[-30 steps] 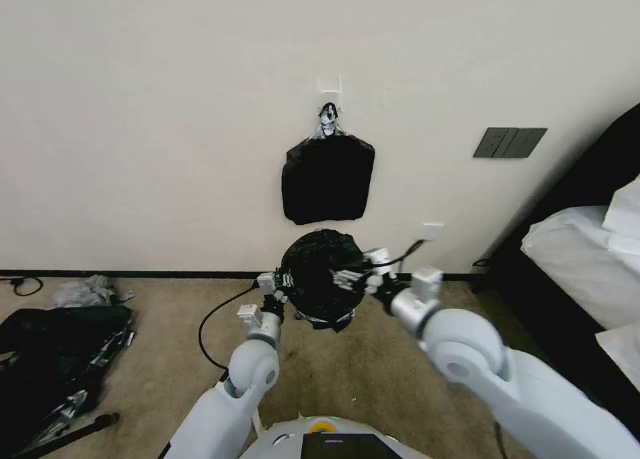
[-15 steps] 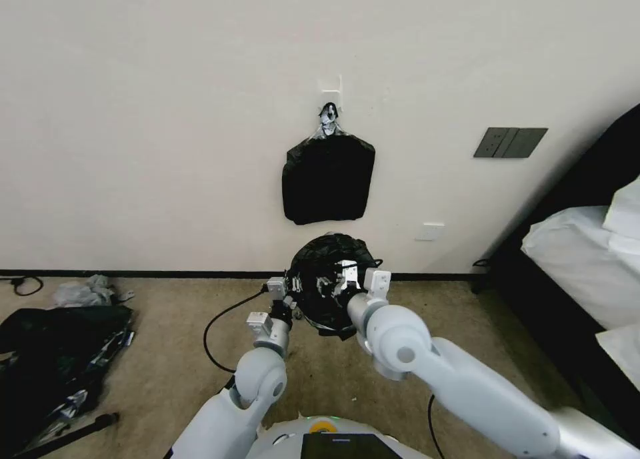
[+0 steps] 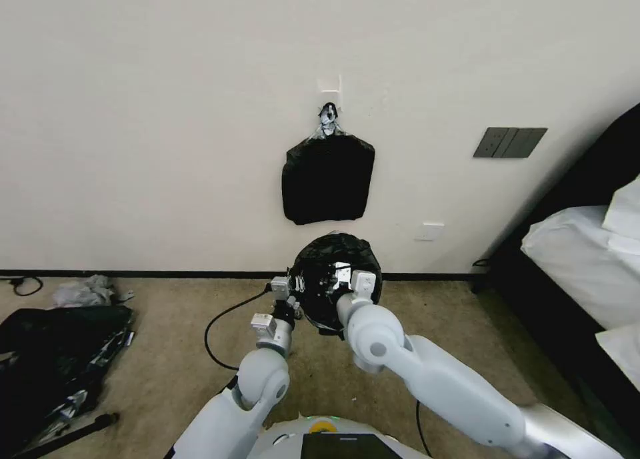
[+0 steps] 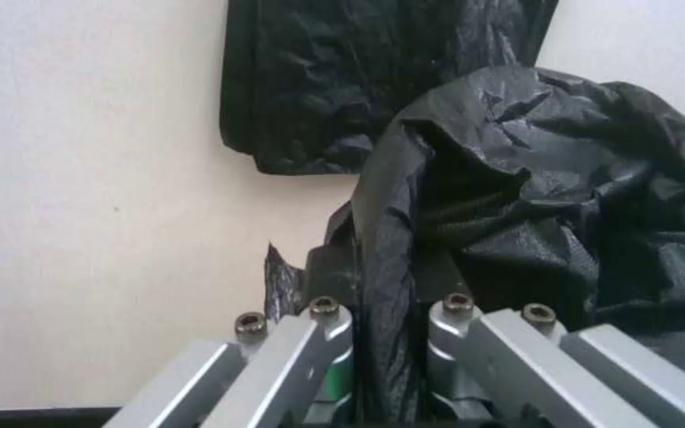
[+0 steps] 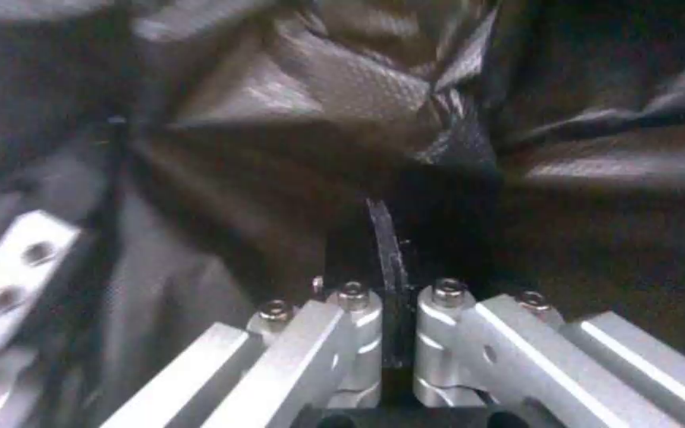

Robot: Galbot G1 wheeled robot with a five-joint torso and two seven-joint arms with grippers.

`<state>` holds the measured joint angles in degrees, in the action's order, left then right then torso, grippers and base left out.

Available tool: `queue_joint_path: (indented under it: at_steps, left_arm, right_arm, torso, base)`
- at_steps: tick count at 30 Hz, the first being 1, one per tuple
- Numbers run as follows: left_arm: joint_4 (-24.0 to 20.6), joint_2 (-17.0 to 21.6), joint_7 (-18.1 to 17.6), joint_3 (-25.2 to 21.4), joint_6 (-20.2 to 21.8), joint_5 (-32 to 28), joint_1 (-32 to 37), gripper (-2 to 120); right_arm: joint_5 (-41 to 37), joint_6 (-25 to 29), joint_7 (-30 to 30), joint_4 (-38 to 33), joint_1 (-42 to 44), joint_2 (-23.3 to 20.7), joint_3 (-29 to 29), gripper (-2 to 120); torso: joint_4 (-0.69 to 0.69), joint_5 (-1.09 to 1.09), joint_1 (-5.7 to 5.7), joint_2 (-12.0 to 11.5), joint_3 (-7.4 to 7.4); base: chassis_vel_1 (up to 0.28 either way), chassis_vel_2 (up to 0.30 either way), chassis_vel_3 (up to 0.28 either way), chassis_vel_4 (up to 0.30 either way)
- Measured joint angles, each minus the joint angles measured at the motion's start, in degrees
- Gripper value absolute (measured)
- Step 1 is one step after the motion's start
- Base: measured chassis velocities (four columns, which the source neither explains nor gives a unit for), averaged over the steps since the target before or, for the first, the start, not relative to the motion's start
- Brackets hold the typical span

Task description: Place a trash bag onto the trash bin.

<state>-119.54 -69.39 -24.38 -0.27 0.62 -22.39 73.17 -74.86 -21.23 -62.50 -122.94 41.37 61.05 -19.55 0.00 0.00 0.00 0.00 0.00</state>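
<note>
Basically both hands pinch the trash bag (image 3: 337, 275) held up near the wall — left hand (image 4: 390, 333) clenched on its edge, right hand (image 5: 394, 309) clamped on a fold inside it.

Centre of head view is crowded: the trash bag (image 3: 337, 279) bulges btwn both grippers, close to the wall (image 3: 167, 112) behind it. Left gripper (image 3: 293, 287) is clamped on the bag's left edge; in left wrist view its fingers (image 4: 323, 333) pinch a fold w/ a small gap. Right gripper (image 3: 337, 279) is closed on film at the bag's middle, right arm (image 3: 427, 369) crossing lower centre-right. Directly above, the hanging bag bundle (image 3: 327, 179) blocks the wall. A cable (image 3: 223, 319) loops on the carpet (image 3: 160, 352) left of the arms. Dark heap (image 3: 53, 359) fills lower left; bed (image 3: 587, 259) closes the right edge. Open carpet lies btwn heap and cable.
</note>
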Motion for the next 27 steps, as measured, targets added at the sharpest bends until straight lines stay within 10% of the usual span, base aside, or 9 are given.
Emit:
queue_joint_path:
  at_steps: [27]
  left_arm:
    - [-3.00,0.51,2.77,-0.07,-1.43,1.36,1.67,5]
  right_arm:
    - [-4.29,0.65,-2.02,12.35,-2.67,5.07,3.05,0]
  torso:
    - [0.00,0.00,0.00,0.00,0.00]
  base:
    - [0.000,0.000,0.000,0.000]
